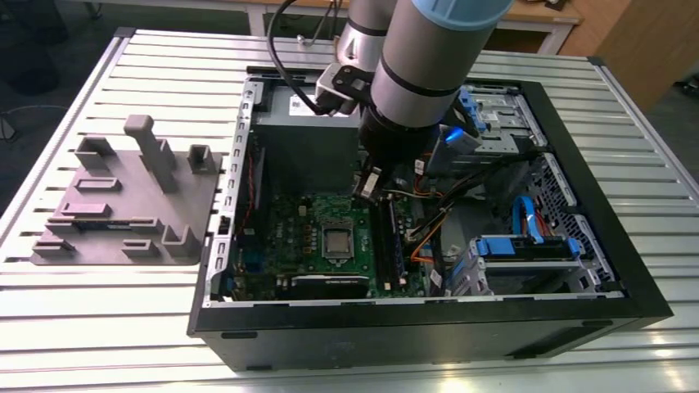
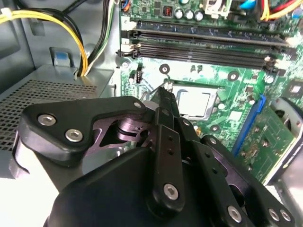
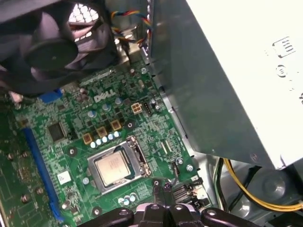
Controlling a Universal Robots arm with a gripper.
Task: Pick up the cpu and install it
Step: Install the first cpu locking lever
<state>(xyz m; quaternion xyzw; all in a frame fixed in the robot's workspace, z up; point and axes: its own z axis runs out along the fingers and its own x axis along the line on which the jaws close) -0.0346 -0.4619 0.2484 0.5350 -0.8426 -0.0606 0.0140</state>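
This is probably a robotics lab or test workshop. A slatted aluminium bench (image 1: pixel 98 327) carries an opened desktop computer case (image 1: pixel 644 303) and a grey moulded parts fixture (image 1: pixel 120 213). An industrial robot arm (image 1: pixel 426 57) reaches over them, and wooden desks (image 1: pixel 546 16) stand behind.

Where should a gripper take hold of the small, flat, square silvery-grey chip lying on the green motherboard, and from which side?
Probably by two opposite edges, coming straight down from above. The small silvery-grey square chip lies flat, face up, inside a metal socket frame on the green motherboard, so sideways approaches look blocked.
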